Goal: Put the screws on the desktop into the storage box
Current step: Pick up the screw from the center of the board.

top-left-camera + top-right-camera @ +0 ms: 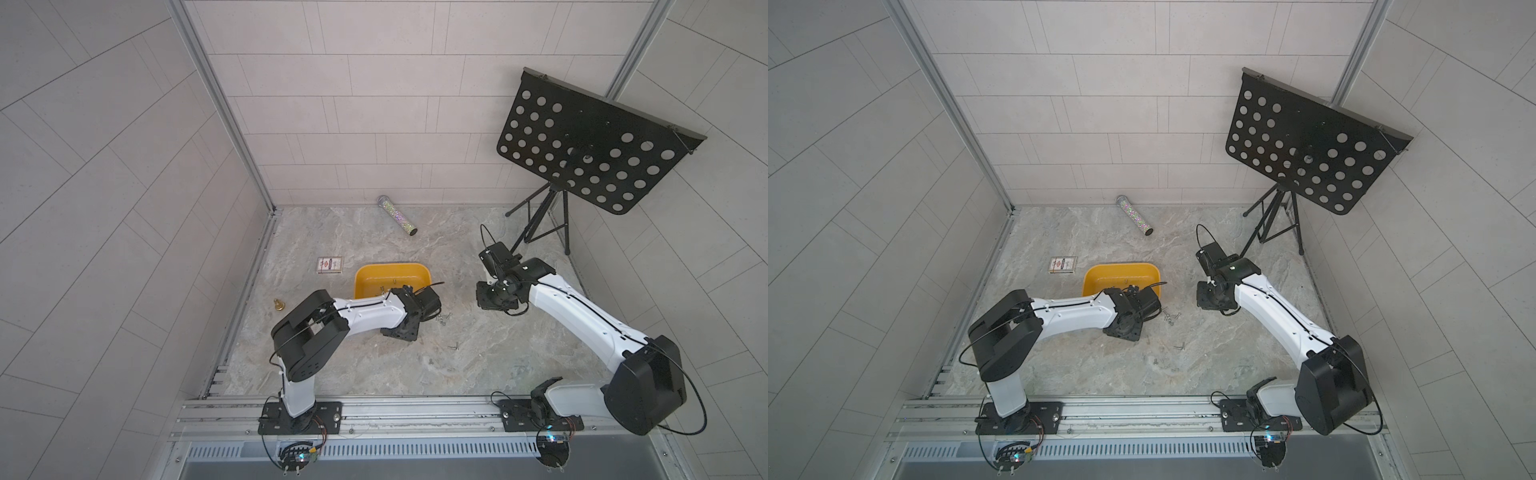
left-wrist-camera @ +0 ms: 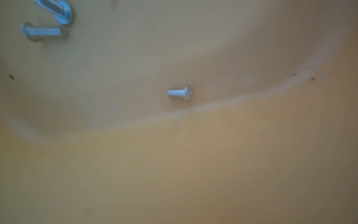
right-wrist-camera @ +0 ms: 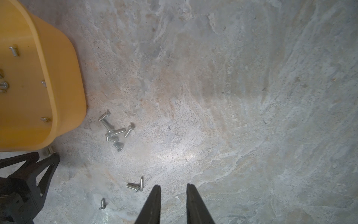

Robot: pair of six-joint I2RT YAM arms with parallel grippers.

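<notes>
While right gripper hangs parted | 2 screws just beside

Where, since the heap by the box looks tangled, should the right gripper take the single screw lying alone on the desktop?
Across the threaded shank of the single screw, just under its head, coming straight down. It lies flat on the desktop with bare surface all round, so the right gripper can straddle it; the wider head should resist slipping.

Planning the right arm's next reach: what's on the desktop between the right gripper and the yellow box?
Right wrist view: a pile of screws beside the box, two more screws near the right gripper, otherwise bare desktop.
</notes>
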